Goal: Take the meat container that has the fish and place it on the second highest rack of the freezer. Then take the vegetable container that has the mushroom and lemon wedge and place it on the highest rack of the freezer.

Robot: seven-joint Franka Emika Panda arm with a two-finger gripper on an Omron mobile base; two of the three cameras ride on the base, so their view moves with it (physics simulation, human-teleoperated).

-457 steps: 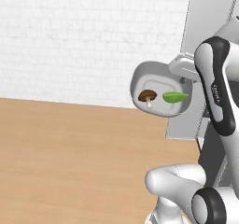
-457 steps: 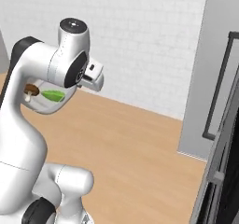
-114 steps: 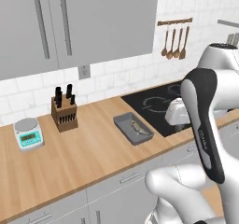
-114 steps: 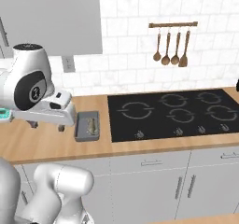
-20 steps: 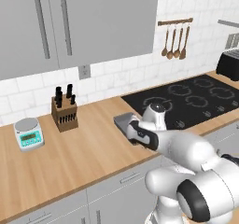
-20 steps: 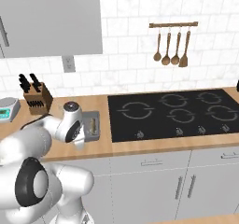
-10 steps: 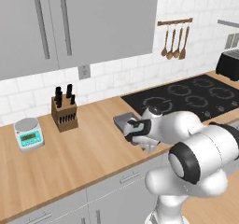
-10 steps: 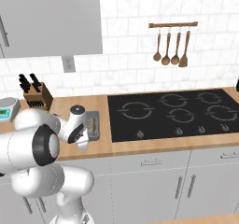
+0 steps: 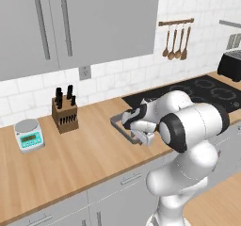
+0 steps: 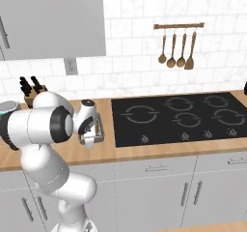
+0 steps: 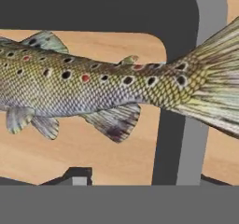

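Half of the flat grey metal meat container is sitting hidden behind the white arm, on the wooden counter just left of the black cooktop. The gripper is hanging low over its near end. Up close, the speckled brownish-silver fish is running off both sides, head unseen. I cannot tell whether the jaws are gripping the rim or standing open.
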